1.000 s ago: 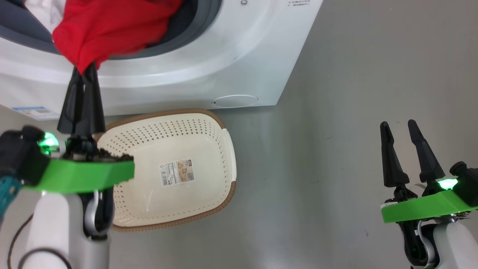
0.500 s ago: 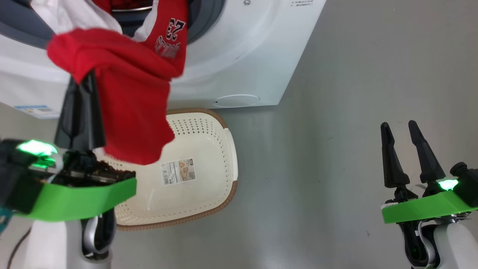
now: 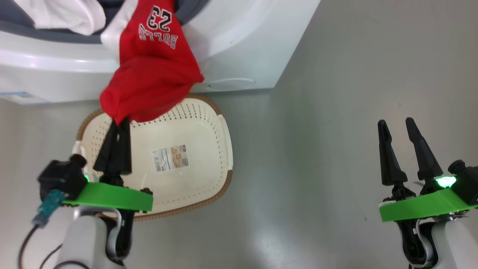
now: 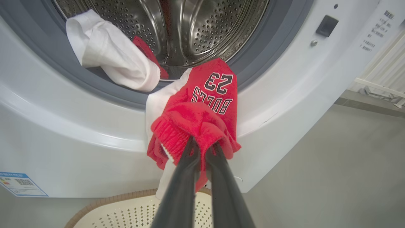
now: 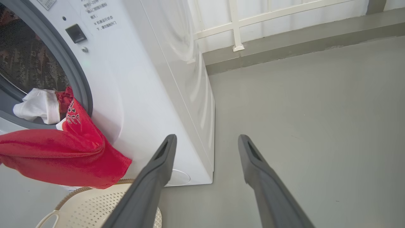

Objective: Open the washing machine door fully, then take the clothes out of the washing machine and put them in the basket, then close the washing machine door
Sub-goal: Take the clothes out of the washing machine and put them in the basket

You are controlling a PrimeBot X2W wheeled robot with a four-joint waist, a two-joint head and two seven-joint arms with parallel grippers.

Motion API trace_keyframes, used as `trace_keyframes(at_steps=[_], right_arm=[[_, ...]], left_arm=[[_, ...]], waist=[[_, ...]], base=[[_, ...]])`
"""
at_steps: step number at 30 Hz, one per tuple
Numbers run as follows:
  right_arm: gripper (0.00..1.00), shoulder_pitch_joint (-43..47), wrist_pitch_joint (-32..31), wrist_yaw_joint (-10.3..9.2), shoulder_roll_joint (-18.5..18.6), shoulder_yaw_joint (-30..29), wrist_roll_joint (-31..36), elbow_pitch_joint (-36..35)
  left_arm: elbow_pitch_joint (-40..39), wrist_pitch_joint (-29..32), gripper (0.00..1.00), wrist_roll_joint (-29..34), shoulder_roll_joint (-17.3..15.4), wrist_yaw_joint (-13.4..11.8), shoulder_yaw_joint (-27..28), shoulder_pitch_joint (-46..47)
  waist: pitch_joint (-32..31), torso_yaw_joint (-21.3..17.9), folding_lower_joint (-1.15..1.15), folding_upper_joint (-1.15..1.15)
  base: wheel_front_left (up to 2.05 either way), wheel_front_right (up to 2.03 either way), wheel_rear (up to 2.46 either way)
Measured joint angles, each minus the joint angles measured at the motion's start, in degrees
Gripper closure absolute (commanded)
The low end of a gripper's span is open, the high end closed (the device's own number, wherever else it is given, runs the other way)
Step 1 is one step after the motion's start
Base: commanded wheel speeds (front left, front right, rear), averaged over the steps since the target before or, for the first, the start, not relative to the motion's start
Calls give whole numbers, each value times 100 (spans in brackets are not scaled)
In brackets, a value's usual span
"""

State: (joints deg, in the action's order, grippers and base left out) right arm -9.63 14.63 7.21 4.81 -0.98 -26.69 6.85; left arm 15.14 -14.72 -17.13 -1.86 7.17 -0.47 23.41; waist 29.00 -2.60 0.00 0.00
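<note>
You have the red garment (image 3: 149, 82) clenched in the left hand (image 4: 204, 144), above the basket (image 3: 209, 168). White cloth (image 3: 63, 15) beyond basket; right hand (image 3: 397, 123) released.

The left gripper (image 3: 119, 125) points forward and up, its two long fingers pressed together on the red garment (image 3: 149, 86) (tips buried in the cloth). The right gripper (image 3: 396, 122) hangs well apart at the side, fingers spread, holding nothing.

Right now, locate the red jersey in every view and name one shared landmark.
Head view: red jersey upper left of centre, hanging out of the washing machine above the basket.
Left wrist view: jersey at centre, basket below.
Right wrist view: jersey lower left, basket below.
Shared landmark: the basket's brown rim.
</note>
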Motion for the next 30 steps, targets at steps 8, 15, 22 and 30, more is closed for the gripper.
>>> trace_keyframes(at_steps=[8,15,22,30], right_arm=[[0,-220,0,0,-10,33,1,-54],[0,-291,0,0,-42,75,1,-109],[0,-587,0,0,-57,89,1,-167],[0,-597,0,0,-58,68,5,-176]], left_arm=[[1451,0,100,314,3,0,-91,413],[2420,1,98,414,7,1,-133,949],[3002,1,55,555,10,1,-114,1627],[3178,1,0,587,19,1,-10,1825]], waist=[[404,-63,0,0],[755,-141,0,0],[1135,-196,0,0],[1311,-228,0,0]], base=[[0,0,0],[0,0,0],[0,0,0],[0,0,0]])
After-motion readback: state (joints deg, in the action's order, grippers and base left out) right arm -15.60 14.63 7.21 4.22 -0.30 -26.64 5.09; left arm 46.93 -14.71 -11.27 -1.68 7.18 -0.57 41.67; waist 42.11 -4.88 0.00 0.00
